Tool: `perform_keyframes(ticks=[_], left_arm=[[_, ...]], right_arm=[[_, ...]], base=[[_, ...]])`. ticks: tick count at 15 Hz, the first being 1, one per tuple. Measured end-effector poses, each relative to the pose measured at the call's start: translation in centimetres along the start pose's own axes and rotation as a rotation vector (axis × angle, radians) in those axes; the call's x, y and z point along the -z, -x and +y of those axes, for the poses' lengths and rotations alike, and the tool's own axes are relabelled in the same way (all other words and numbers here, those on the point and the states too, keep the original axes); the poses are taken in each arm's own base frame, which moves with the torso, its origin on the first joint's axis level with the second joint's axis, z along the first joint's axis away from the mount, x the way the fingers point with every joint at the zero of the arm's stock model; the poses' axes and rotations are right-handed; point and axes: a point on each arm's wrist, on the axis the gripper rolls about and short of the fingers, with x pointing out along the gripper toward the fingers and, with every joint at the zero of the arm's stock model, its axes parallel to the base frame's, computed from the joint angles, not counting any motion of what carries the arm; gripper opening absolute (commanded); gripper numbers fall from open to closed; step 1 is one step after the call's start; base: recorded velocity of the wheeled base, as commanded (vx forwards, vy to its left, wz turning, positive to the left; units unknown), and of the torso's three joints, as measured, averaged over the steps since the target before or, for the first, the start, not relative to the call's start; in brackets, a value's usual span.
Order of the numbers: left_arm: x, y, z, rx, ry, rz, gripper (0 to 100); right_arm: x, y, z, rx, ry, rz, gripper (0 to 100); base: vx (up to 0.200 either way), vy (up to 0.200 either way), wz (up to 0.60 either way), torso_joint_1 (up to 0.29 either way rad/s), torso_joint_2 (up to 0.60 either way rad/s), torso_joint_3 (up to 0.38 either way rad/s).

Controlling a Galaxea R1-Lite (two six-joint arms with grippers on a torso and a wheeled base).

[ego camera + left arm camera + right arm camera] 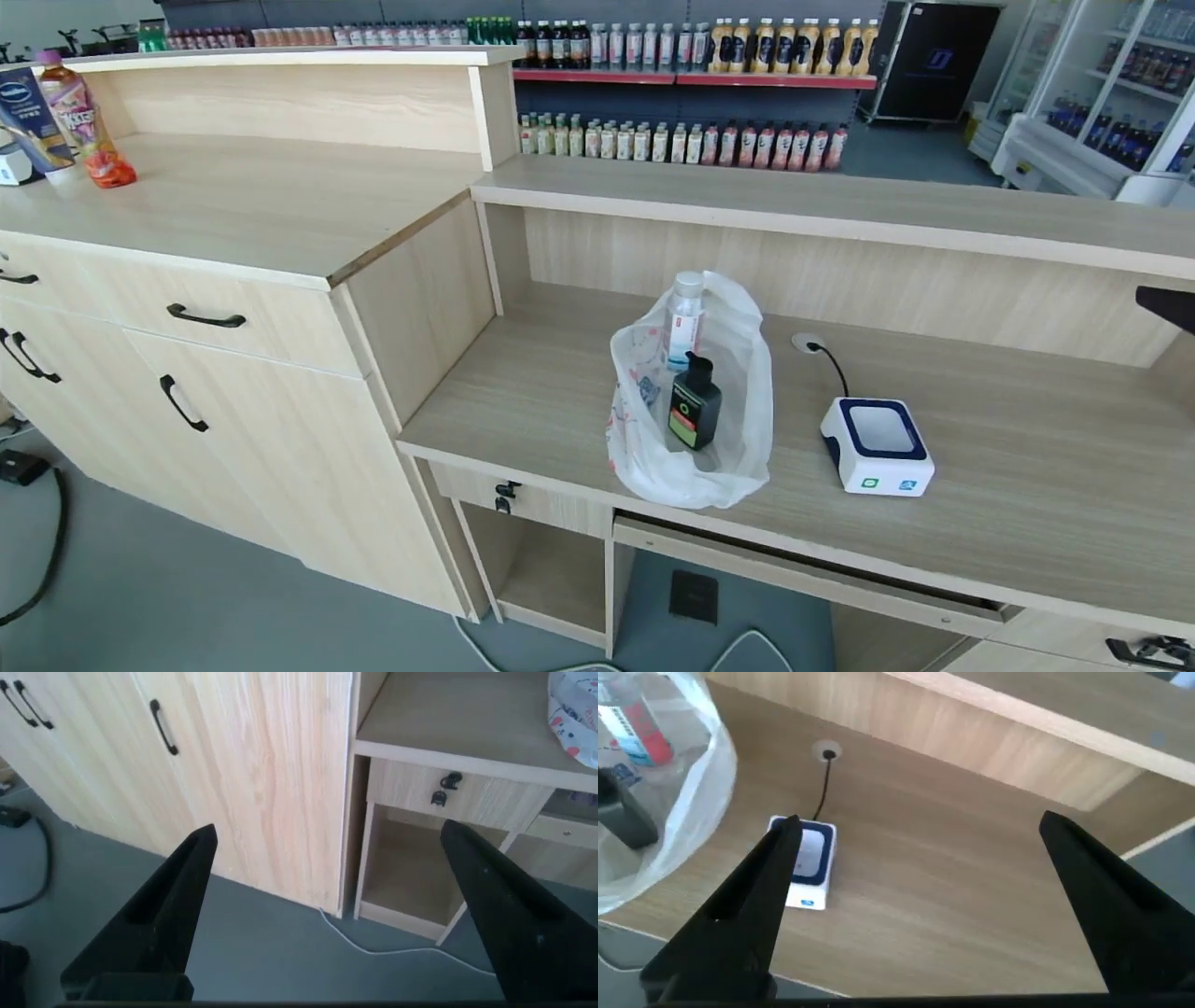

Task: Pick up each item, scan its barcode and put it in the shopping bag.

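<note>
Far left, up on the upper counter [233, 201], we've got a drink bottle [79, 117] w/ a pinkish label right beside a blue carton [26, 112], well apart from the rest. Left gripper [329, 833] hangs low over the grey floor [262, 943] in front of the cabinet [271, 775], fingers spread wide, nothing btwn them. Moving right, the shopping bag [644, 439] sits slumped on the lower desk [523, 392], thin white plastic, mouth gaping. Inside we see 2 items: a clear bottle [684, 317] standing at the back and a black pump bottle [694, 411] upright in front of it; can't tell if they touch. Just right of the bag, not touching it, is the barcode scanner [878, 446], a white box w/ a dark blue frame round its window. Its black cable [831, 366] runs back to a hole in the desk. Right gripper [922, 823] hovers above the desk on the scanner's right side, also wide apart and empty.
</note>
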Motion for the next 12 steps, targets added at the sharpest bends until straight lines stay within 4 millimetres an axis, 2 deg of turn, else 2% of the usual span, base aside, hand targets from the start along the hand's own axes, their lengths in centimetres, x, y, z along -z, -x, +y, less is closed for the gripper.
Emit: perform_keyframes(ticks=[4, 6, 9, 12], left_arm=[[0.0, 0.0, 0.0, 0.0, 0.0, 0.0, 100], [0.0, 0.0, 0.0, 0.0, 0.0, 0.0, 100], [0.0, 0.0, 0.0, 0.0, 0.0, 0.0, 100], [0.0, 0.0, 0.0, 0.0, 0.0, 0.0, 100]], right_arm=[[0.9, 2.9, 0.0, 0.152, -0.097, 0.08, 100], [2.5, 4.3, 0.8, 0.221, -0.137, 0.122, 100], [7.6, 7.4, 3.6, 0.24, -0.176, 0.213, 100], [15.0, 11.8, 7.7, 0.231, -0.199, 0.282, 100]], base=[[0.0, 0.0, -0.6, 0.002, 0.0, 0.004], [0.0, 0.0, 0.0, 0.0, 0.0, 0.0], [0.0, 0.0, 0.0, 0.0, 0.0, 0.0], [0.0, 0.0, 0.0, 0.0, 0.0, 0.0]])
